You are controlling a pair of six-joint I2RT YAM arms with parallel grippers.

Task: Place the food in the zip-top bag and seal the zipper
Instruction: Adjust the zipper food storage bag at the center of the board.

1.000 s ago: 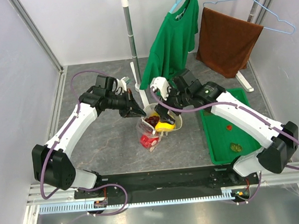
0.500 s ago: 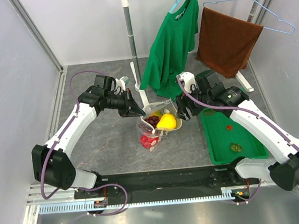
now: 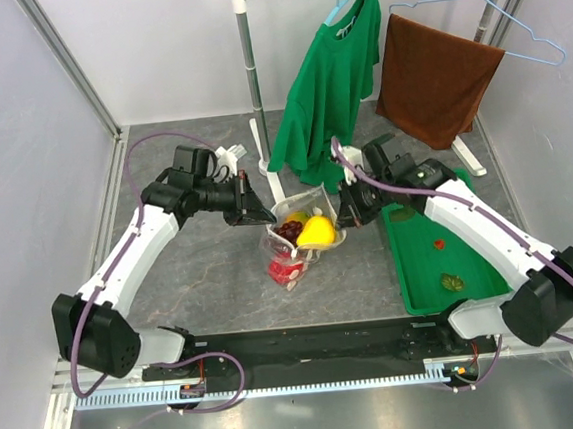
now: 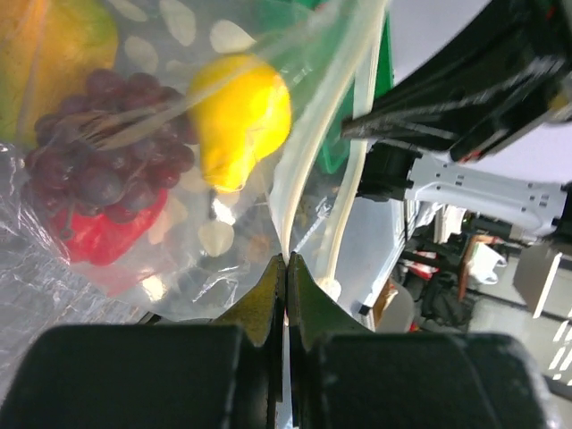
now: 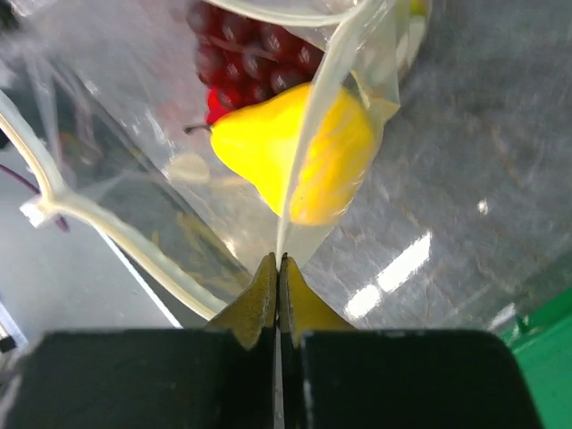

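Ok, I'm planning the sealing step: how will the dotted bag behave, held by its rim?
Probably floppy: the zip-top bag creases and sags between the left gripper and right gripper, both pinching its rim. Likely bottom-heavy: the red pepper sits lowest. Its film looks glossy, so perhaps slippery.

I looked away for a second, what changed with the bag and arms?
The right pincer drew back rightward from over the zip-top bag's mouth and shut on its right edge. The left pincer stayed clamped on the left edge; the food stayed inside.
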